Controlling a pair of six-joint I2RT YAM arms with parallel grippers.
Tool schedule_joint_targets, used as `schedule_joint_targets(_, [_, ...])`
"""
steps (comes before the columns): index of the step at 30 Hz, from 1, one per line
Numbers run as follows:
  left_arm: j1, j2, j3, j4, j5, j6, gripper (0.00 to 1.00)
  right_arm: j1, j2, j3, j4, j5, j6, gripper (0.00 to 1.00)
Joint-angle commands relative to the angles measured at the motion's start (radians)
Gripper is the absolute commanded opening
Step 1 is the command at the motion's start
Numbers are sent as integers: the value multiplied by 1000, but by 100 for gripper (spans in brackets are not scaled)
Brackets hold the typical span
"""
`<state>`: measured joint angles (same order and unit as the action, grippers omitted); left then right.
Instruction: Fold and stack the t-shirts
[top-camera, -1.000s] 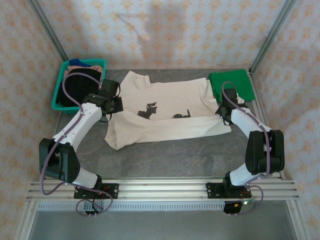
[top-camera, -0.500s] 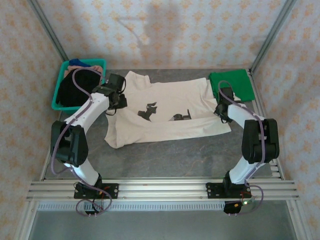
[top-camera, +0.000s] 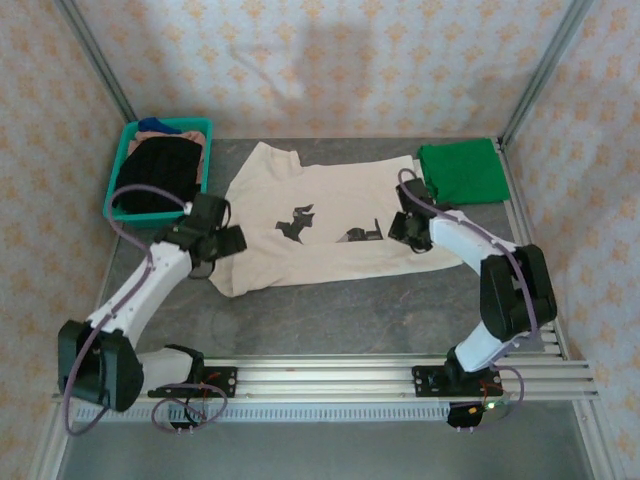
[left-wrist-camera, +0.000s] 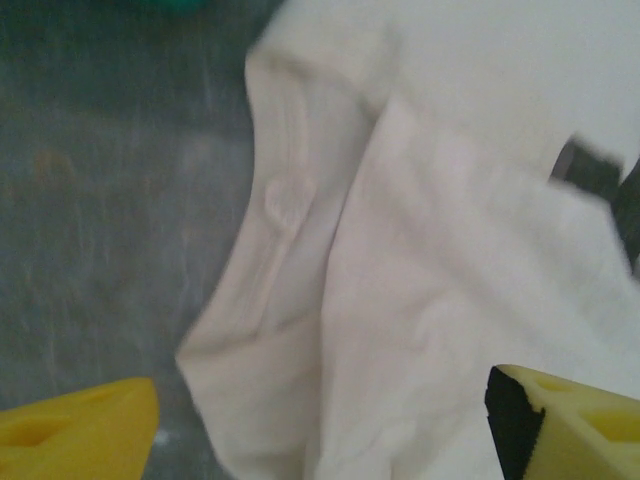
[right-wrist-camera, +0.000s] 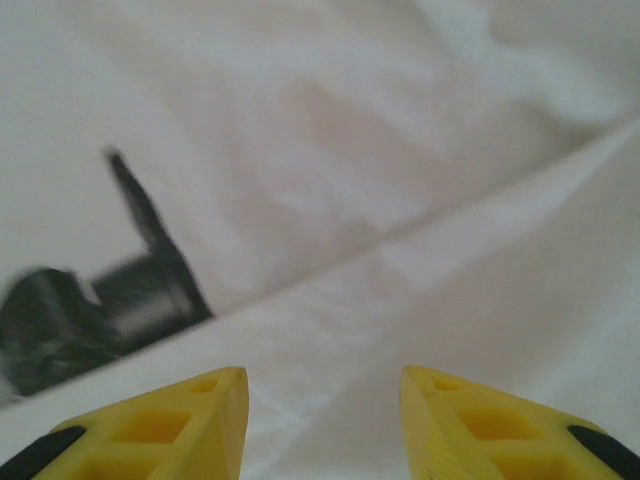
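Hovering over cream t-shirt (top-camera: 330, 225), lying part-folded left of green t-shirt (top-camera: 460, 172), left gripper (left-wrist-camera: 320, 440) gaping wide, right gripper (right-wrist-camera: 325, 420) half open, both empty; likely needing level, matched pinches, keeping fold square.

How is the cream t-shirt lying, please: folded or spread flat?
Partly folded: on the cream t-shirt, a near strip lies doubled over part of the black print.

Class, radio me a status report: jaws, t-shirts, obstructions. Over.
Left jaws, right jaws open, empty. Cream t-shirt part-folded. Green t-shirt folded, far right. Teal basket far left.
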<state>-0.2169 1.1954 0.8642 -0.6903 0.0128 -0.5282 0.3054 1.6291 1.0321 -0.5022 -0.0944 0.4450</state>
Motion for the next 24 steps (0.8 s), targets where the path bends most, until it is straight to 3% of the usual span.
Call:
schedule_joint_targets(1, [-62, -53, -134, 71, 89, -93, 82, -19, 20, -34, -48, 30, 41, 44])
schedule_joint_targets(4, [-107, -93, -229, 148, 135, -119, 78, -21, 21, -45, -55, 44, 40, 45])
schedule_joint_targets(6, [-111, -89, -286, 200, 167, -134, 68, -29, 27, -59, -53, 41, 37, 45])
schedule_joint_targets(14, [-100, -100, -282, 71, 14, -142, 0, -125, 28, -108, -68, 41, 59, 45])
schedule_joint_targets(20, [-36, -141, -151, -112, -101, -71, 0, -189, 26, -122, -91, 29, 51, 44])
schedule_joint_targets(24, [0, -160, -86, -196, -205, -92, 0, -198, -2, -143, -104, 30, 54, 44])
